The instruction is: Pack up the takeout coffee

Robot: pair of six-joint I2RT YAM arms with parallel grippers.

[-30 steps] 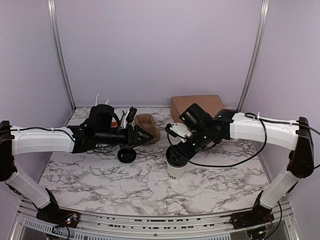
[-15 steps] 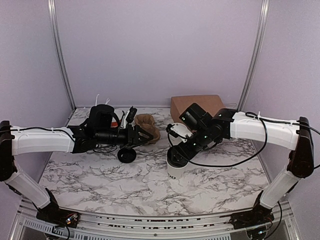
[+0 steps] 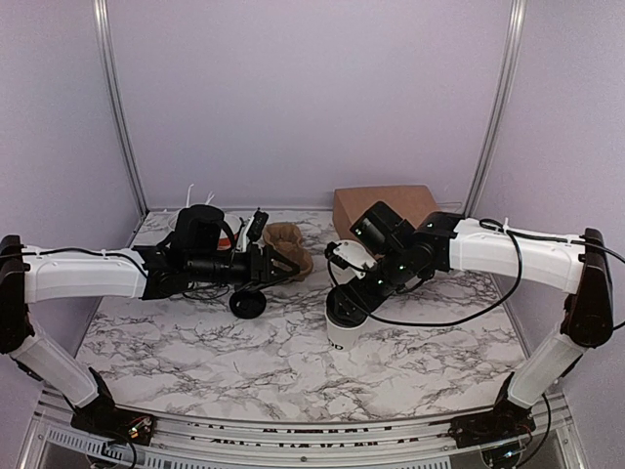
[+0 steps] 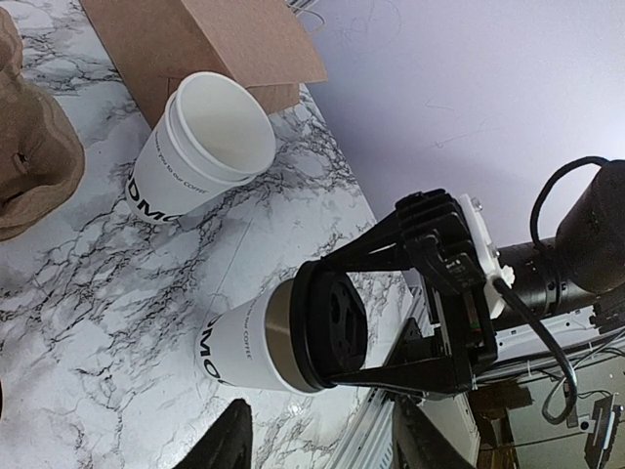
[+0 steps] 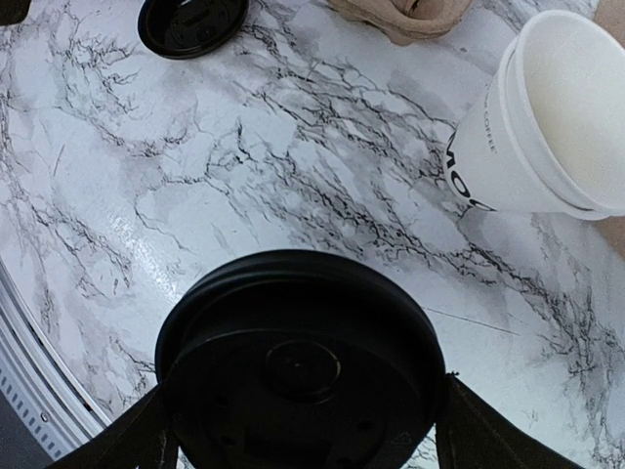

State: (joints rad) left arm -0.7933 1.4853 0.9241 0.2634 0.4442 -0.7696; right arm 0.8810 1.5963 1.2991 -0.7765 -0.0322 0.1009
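The takeout coffee (image 3: 342,335), a white lettered cup with a black dome lid (image 5: 303,342), stands upright on the marble near the table's middle. My right gripper (image 3: 344,305) reaches down over it, and one finger presses each side of the lid. The left wrist view shows the same cup (image 4: 244,342) with those black fingers (image 4: 391,244) clamped on the lid's rim. My left gripper (image 4: 317,449) hovers to the cup's left beside the brown cup carrier (image 3: 289,244). It is open, with only tabletop between its fingers.
A stack of lidless white cups (image 4: 205,147) stands close behind the coffee, in front of a brown paper bag (image 3: 386,205). A loose flat black lid (image 3: 248,303) lies on the marble under my left arm. Purple walls close the back and both sides.
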